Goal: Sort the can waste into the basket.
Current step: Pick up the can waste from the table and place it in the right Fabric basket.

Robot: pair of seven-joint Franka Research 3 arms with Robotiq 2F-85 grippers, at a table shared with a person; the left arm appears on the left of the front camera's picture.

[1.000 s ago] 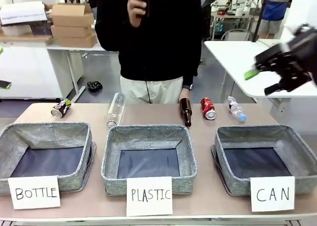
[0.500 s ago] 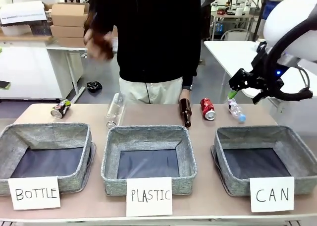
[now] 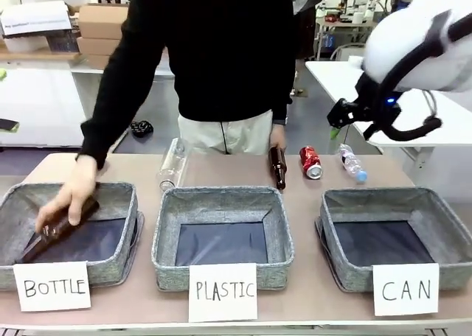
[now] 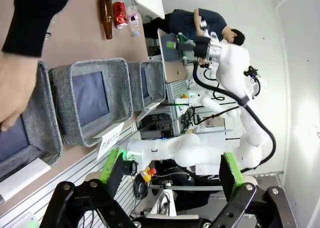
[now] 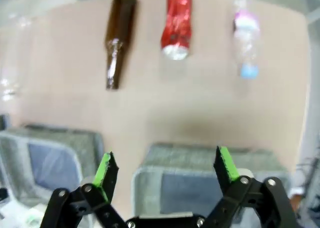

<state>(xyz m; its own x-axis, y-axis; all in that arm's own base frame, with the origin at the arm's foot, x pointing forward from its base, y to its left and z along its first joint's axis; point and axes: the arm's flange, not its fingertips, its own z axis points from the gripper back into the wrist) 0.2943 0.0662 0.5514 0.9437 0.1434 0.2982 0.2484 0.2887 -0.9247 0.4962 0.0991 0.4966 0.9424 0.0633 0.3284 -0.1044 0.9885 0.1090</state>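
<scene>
- Left wrist view, lower edge: the left gripper (image 4: 171, 169) hangs high with its jaws wide and nothing between them, well apart from the cans
- Front view, lower left: a person's hand (image 3: 70, 200) holds a brown glass bottle (image 3: 51, 233) inside the grey bin (image 3: 118, 259) signed "BOTTLE"
- Centre: the middle bin (image 3: 166, 266) reads "PLASTIC"; a clear plastic bottle (image 3: 171, 163) and a second brown bottle (image 3: 277, 166) lie behind it
- Right of centre: the red can (image 3: 310, 161) lies on its side on the table (image 3: 383, 175), between that bottle and a small clear bottle (image 3: 352, 163); its long axis runs near to far, and no brand is readable
- Upper right: the right gripper (image 3: 350, 126), wide and holding nothing, hangs above and right of the can and is clearly the nearer
- Lower right: the basket (image 3: 346, 273) reads "CAN"
</scene>
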